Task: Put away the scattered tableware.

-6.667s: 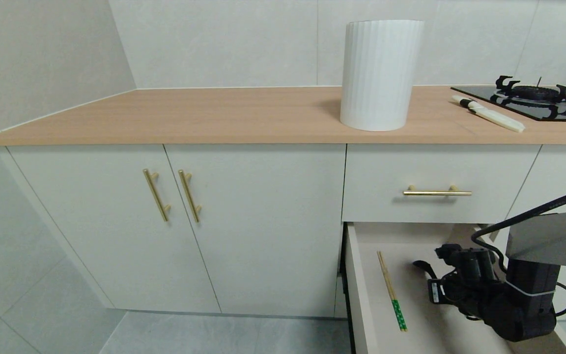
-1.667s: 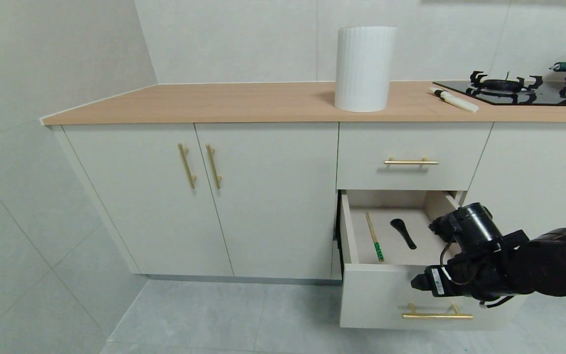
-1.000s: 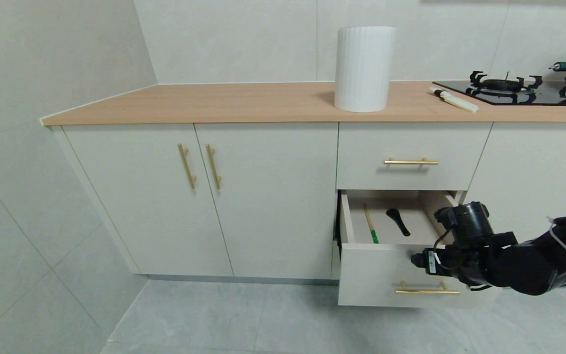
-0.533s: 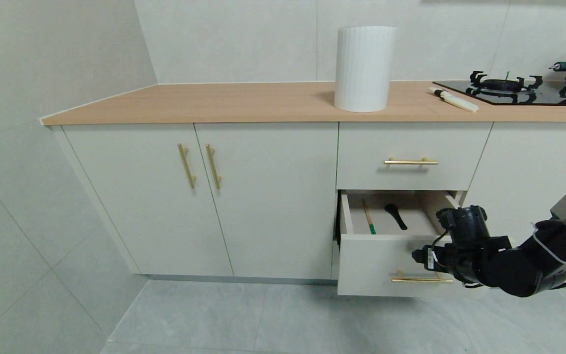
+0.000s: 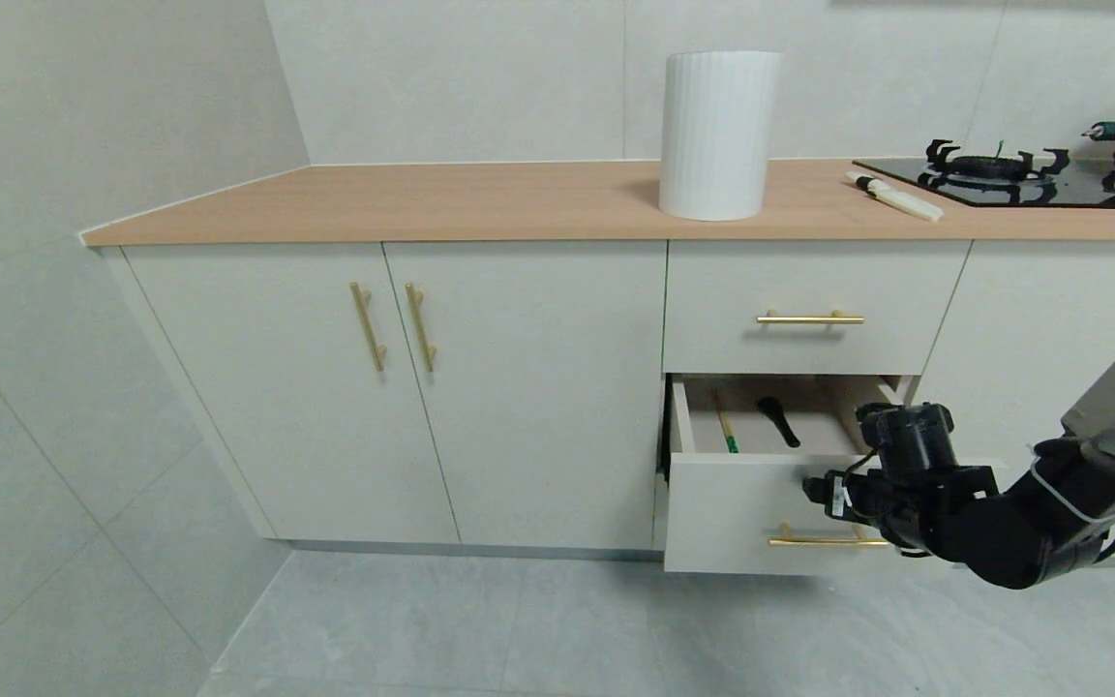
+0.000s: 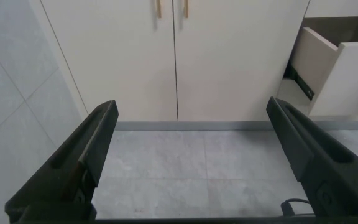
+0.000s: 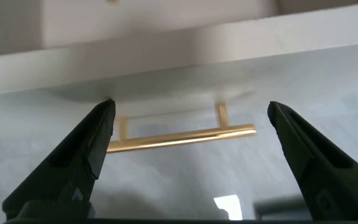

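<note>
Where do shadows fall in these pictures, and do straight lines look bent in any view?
Head view: the cylinder throws a soft shadow on the counter at its left, the drawer darkens the floor beneath, and the door edges lean, a wide-lens effect. Right wrist view: a faint shadow lies beside the handle. Left wrist view: even light.

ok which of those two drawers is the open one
The lower drawer, below the shut upper drawer: it stands partly pulled out, with chopsticks and a black spoon visible inside. The open right gripper is at its front, just above its gold handle.
</note>
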